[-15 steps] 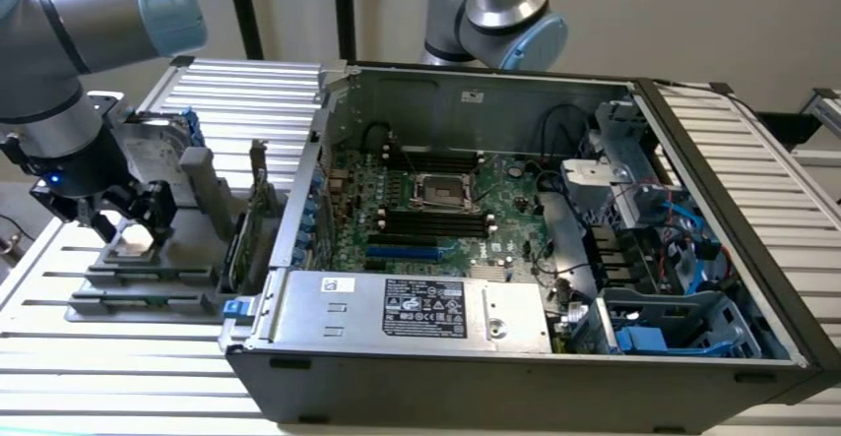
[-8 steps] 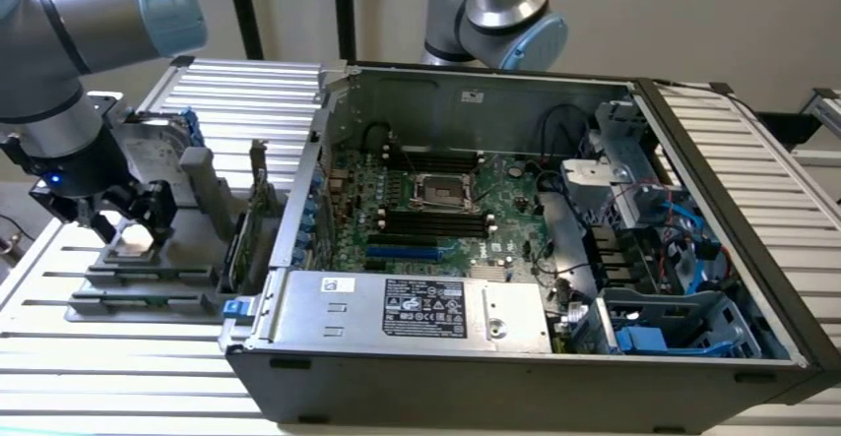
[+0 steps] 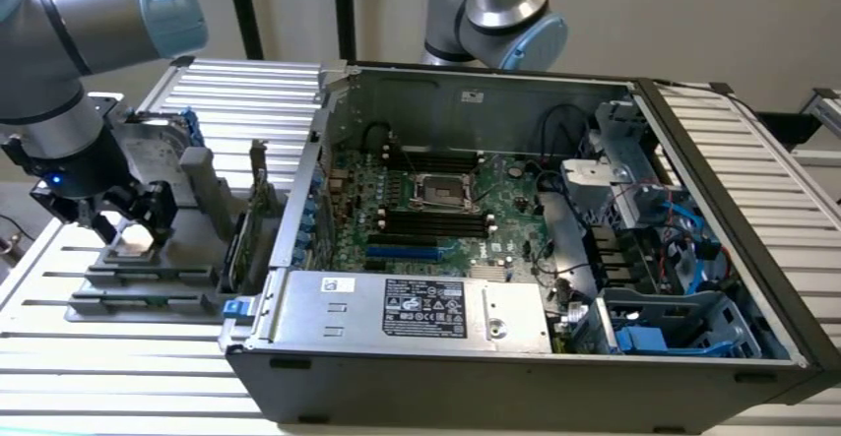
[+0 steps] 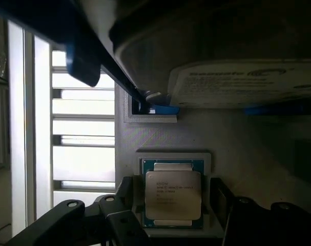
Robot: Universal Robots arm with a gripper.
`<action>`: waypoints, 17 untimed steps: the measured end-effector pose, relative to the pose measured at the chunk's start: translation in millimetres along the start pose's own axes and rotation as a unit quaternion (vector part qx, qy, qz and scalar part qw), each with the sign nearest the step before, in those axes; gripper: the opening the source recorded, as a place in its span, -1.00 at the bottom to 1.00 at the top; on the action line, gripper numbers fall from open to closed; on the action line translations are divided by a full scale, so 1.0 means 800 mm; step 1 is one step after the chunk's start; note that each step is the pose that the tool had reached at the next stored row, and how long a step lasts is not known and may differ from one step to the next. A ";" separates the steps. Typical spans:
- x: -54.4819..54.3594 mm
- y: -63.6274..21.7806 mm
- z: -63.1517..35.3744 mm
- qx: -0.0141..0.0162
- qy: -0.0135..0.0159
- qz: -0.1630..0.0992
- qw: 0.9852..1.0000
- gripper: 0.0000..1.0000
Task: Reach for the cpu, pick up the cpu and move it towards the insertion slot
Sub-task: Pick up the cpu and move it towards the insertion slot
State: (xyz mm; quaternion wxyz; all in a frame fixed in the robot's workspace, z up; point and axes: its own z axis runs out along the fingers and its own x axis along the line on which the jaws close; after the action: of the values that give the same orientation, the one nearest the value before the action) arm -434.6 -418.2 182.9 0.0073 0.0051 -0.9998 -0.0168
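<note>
1. Exterior view: high, set back, looking down into the computer case (image 3: 434, 92); the gripper (image 3: 125, 227) at its nine o'clock.
2. Wrist view: close above the cpu (image 4: 173, 193), facing down.
3. Shared: the cpu, seemingly the exterior view's pale patch.

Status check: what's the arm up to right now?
Gripper open, straddling the cpu. Cpu flat in its holder, not lifted. Hard drive close alongside.

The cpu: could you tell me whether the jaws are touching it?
Cannot tell: the wrist view shows jaws flanking the cpu, neither gap nor contact plain.
</note>
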 end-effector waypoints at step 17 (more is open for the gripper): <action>0.000 0.000 -0.001 0.000 0.002 0.000 1.000 0.09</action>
State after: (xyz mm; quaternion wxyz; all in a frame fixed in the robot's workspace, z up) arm -434.6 -418.2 184.0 0.0093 0.0051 -0.9998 -0.0168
